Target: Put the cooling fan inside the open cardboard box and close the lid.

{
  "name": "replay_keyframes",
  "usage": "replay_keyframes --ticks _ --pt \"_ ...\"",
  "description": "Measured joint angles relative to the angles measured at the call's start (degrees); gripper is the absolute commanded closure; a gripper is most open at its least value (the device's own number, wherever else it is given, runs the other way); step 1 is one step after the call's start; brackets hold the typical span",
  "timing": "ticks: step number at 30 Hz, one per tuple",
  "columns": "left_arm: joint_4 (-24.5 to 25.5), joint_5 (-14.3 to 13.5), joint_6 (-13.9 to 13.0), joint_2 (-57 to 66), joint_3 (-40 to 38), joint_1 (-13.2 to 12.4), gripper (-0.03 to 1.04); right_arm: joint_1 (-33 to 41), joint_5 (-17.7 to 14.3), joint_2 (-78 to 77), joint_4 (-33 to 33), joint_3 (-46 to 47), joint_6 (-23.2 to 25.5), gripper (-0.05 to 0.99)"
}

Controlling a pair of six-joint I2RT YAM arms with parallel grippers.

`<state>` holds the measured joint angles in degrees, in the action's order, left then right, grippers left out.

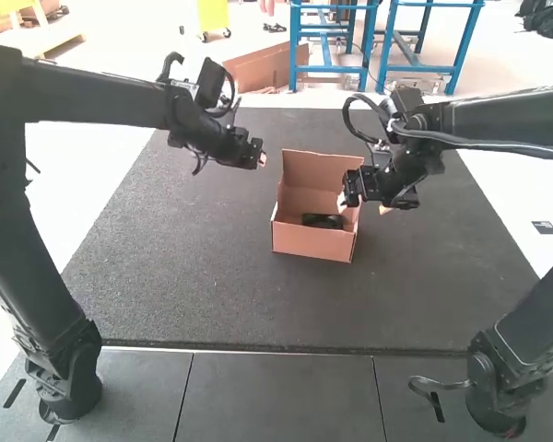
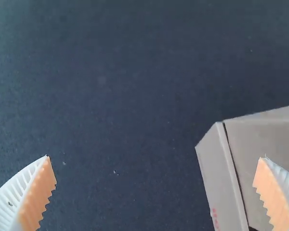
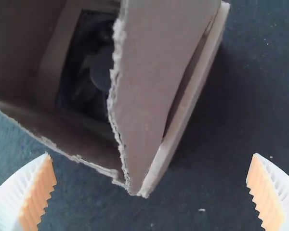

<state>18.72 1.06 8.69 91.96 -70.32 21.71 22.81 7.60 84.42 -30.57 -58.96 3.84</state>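
The fan [image 1: 324,221] lies inside the box [image 1: 309,241], its lid [image 1: 321,168] upright. The left hand [image 1: 255,155], by the lid's edge, and the right hand [image 1: 380,195], at the box's right side, are spread wide, empty.

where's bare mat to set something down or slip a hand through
Free: the mat between the front of the cardboard box and the near mat edge, and the stretch left of the box. Crowded: the box's right side, by the right tool, and its back-left corner, near the left tool.
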Motion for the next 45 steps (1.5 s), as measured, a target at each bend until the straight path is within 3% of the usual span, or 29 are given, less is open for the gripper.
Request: replay_keyframes --ticks 6,12,21,26,35,45 --pt "-0.6 -2.4 -0.1 1.7 -6.8 0.0 0.04 -0.1 0.3 -5.2 0.0 -2.2 -0.2 0.02" --pt "-0.6 -3.1 -0.1 6.0 -10.5 0.6 0.04 -3.4 0.6 -9.1 3.3 -5.1 -0.2 0.02" --pt "-0.6 -3.2 -0.3 10.9 -16.8 4.5 0.04 -10.7 -8.5 -10.3 7.9 -5.5 -2.2 0.03" --pt "-0.5 -3.2 -0.5 13.2 -18.8 4.8 0.04 -12.7 -10.6 -10.3 8.0 -5.5 -3.1 0.03" --pt "0.7 -3.2 -1.0 16.1 -19.1 4.9 0.04 -13.4 -10.9 -10.3 7.3 -5.4 -3.5 0.03" --pt "5.5 -2.9 -1.9 16.8 -19.2 7.0 0.04 -15.1 -8.2 -10.3 4.5 -5.4 -3.5 0.03"
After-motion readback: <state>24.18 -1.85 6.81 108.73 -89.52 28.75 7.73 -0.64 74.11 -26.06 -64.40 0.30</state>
